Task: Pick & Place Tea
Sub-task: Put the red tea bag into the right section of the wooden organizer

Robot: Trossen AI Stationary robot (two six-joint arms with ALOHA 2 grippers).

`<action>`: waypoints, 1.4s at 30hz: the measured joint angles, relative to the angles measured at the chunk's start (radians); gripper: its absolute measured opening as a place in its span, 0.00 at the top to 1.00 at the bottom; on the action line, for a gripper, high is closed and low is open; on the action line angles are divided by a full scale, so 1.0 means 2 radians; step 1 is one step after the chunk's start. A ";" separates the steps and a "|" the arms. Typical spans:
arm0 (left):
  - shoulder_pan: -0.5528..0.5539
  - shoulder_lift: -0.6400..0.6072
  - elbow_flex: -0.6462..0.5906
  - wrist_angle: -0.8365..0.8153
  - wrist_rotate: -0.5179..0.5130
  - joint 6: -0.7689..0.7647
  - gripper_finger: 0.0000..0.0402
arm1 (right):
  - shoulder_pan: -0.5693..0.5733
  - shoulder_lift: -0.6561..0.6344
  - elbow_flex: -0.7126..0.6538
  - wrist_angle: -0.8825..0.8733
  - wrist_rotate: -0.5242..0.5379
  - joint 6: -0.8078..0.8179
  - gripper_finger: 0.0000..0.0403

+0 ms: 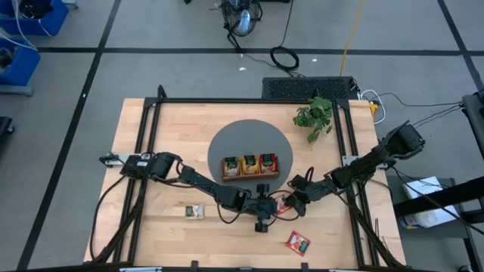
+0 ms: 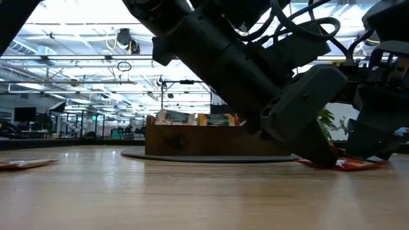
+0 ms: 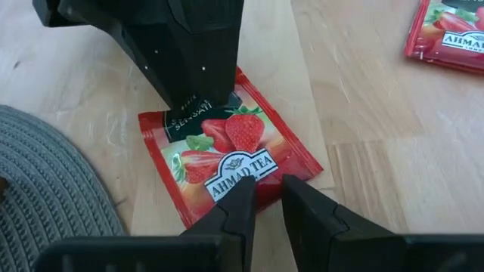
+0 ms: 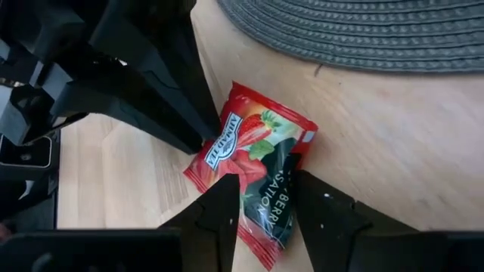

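Observation:
A red tea sachet [image 1: 280,201] with a strawberry print lies flat on the wooden table, just in front of the grey round mat [image 1: 249,140]. My two grippers meet it from opposite sides. My left gripper [image 3: 265,185] reaches in from the table's left. Its fingertips are a narrow gap apart at the sachet's logo end. My right gripper [image 4: 265,189] comes from the table's right with its fingers apart, over the sachet's green-printed end. In the low view the sachet [image 2: 348,165] shows as a red strip under both grippers. My left gripper slants down from the table's left, its fingertips [image 3: 246,189] at the edge of the sachet's logo end [image 3: 253,170]. Whether they touch it I cannot tell. My right gripper slants down from the table's right. Its two spread fingertips [image 4: 227,193] stand on the top face of the sachet's green-printed end [image 4: 268,181], and the print shows between them. The sachet lies flat on the table.
A brown wooden tray [image 1: 249,175] holding upright sachets stands on the grey mat. A second red sachet [image 1: 297,242] lies near the front right and a green-yellow one [image 1: 195,212] at the front left. A small plant [image 1: 314,117] stands at the back right.

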 joint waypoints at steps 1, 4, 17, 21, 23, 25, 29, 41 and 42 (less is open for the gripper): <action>0.000 0.000 0.000 0.001 0.000 0.000 0.82 | -0.001 0.000 0.000 0.000 -0.003 -0.002 0.72; 0.000 0.000 0.000 0.001 0.000 0.000 0.82 | -0.003 0.000 0.000 -0.008 -0.011 -0.008 0.72; -0.005 0.001 -0.001 -0.016 -0.005 -0.014 0.82 | -0.023 -0.007 0.001 -0.065 -0.037 -0.010 0.72; -0.008 0.001 -0.001 -0.021 -0.007 -0.024 0.82 | -0.023 -0.010 0.001 -0.112 -0.047 -0.004 0.72; -0.010 0.001 -0.002 -0.022 -0.009 -0.025 0.82 | -0.023 -0.010 0.001 -0.133 -0.044 0.001 0.72; -0.010 0.001 -0.002 -0.022 -0.013 -0.026 0.82 | -0.023 -0.009 0.001 -0.141 -0.039 0.002 0.72; -0.010 0.001 -0.002 -0.023 -0.015 -0.033 0.82 | -0.023 -0.009 0.001 -0.150 -0.038 0.003 0.74; -0.010 0.001 -0.002 -0.023 -0.014 -0.034 0.82 | -0.013 -0.004 0.076 -0.279 -0.050 -0.029 0.81; -0.010 0.001 -0.002 -0.023 -0.014 -0.034 0.82 | -0.013 -0.004 0.076 -0.279 -0.050 -0.031 0.81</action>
